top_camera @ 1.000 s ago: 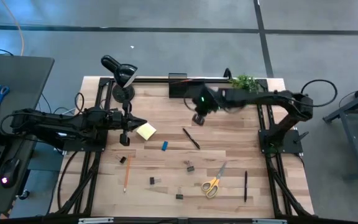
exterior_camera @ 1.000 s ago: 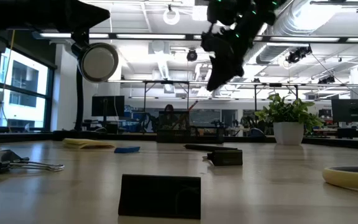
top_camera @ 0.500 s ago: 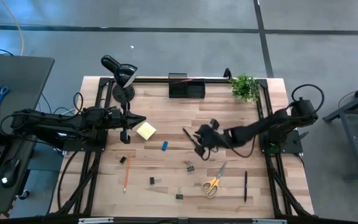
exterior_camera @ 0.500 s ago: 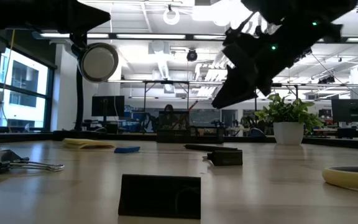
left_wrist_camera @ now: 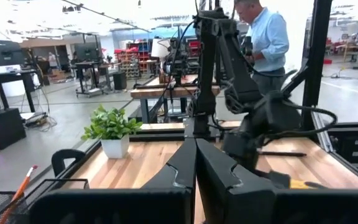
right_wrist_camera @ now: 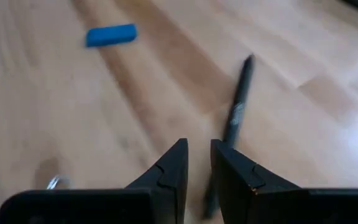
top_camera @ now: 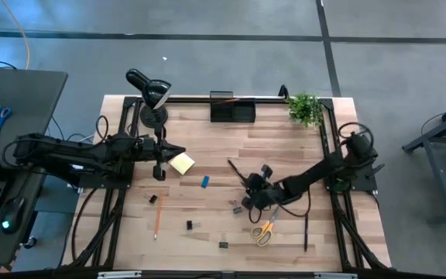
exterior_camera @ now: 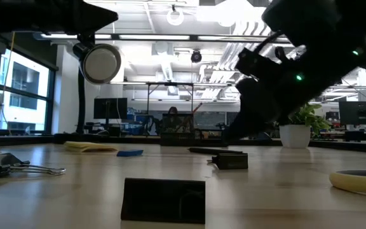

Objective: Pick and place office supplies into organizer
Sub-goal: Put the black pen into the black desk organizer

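The right gripper (top_camera: 251,203) hangs low over the table's middle, fingers (right_wrist_camera: 174,165) nearly together with a slim gap and nothing between them, just beside a black pen (right_wrist_camera: 234,118) and near a binder clip (top_camera: 237,207). The blue eraser (right_wrist_camera: 110,35) lies farther off. The organizer (top_camera: 232,107) sits at the far edge. The left gripper (top_camera: 158,159) waits beside the yellow pad (top_camera: 182,163), fingers (left_wrist_camera: 182,167) pressed together.

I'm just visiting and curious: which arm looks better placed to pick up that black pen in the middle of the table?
The right. Its gripper is low beside the black pen. The left gripper waits near the sticky-note pad.
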Robot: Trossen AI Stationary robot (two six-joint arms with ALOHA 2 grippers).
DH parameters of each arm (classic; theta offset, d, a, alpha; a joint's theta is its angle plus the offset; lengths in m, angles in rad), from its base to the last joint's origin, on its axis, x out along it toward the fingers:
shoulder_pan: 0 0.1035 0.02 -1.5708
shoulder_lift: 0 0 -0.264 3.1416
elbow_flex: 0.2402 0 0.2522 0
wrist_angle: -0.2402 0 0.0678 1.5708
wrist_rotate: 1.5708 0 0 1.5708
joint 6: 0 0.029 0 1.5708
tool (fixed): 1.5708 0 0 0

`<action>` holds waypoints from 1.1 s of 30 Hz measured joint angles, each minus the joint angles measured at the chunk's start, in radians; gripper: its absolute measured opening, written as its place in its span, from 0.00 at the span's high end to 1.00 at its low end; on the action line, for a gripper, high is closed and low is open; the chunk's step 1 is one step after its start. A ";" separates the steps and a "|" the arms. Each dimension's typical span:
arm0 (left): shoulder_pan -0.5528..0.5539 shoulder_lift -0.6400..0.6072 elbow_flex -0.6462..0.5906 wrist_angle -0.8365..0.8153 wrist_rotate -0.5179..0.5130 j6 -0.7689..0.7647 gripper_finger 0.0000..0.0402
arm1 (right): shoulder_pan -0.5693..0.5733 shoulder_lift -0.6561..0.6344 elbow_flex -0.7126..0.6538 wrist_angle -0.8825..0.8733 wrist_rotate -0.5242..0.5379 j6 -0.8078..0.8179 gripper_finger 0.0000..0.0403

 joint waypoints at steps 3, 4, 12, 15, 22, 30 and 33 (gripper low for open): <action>0.000 0.016 0.002 0.012 -0.005 0.001 1.00 | 0.007 0.035 0.000 -0.005 -0.003 0.058 0.85; 0.000 0.019 0.008 0.006 -0.005 0.004 1.00 | 0.007 0.043 0.000 -0.005 -0.008 0.063 0.85; 0.000 0.023 0.043 -0.119 -0.001 -0.037 1.00 | -0.010 0.070 0.004 -0.012 -0.012 0.006 0.89; 0.000 0.025 0.043 -0.161 -0.002 -0.046 1.00 | -0.002 0.072 0.004 -0.012 0.000 -0.005 0.94; 0.000 0.029 0.043 -0.171 -0.005 -0.064 1.00 | 0.037 0.050 0.018 -0.057 0.066 -0.126 0.99; 0.000 0.029 0.043 -0.187 -0.005 -0.074 1.00 | 0.049 0.046 0.033 -0.116 0.161 -0.140 0.91; 0.000 0.029 0.043 -0.196 -0.005 -0.074 1.00 | 0.042 0.046 0.033 -0.168 0.164 -0.087 0.84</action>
